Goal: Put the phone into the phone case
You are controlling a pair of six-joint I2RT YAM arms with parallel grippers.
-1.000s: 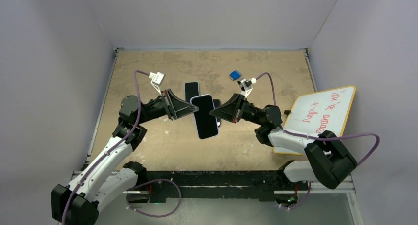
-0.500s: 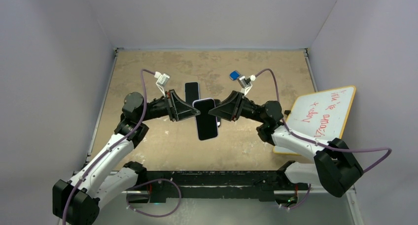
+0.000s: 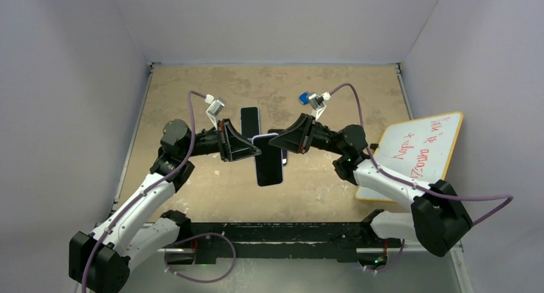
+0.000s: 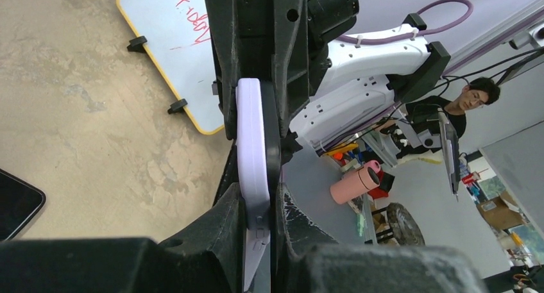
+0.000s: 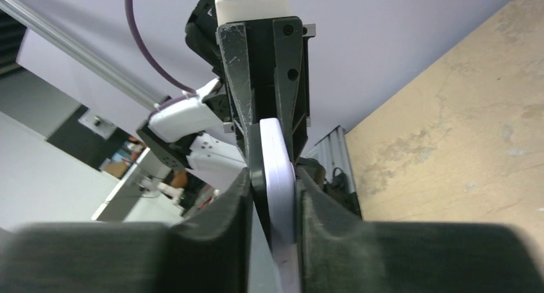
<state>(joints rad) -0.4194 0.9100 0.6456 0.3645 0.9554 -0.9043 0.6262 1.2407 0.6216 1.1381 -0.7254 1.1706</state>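
A black phone sits in a lavender phone case, held above the table's middle. My left gripper is shut on its left edge and my right gripper is shut on its right edge. In the left wrist view the lavender case and the black phone show edge-on between the fingers of my left gripper. In the right wrist view the case and the phone show edge-on in my right gripper.
A second black phone lies flat on the table behind the held one. A small blue object lies farther back. A whiteboard with red writing rests at the right edge. Purple cables loop over both arms.
The phone and case have moved slightly toward the near edge and lower in the view; both wrists have turned a little, and both grippers stay shut on it.
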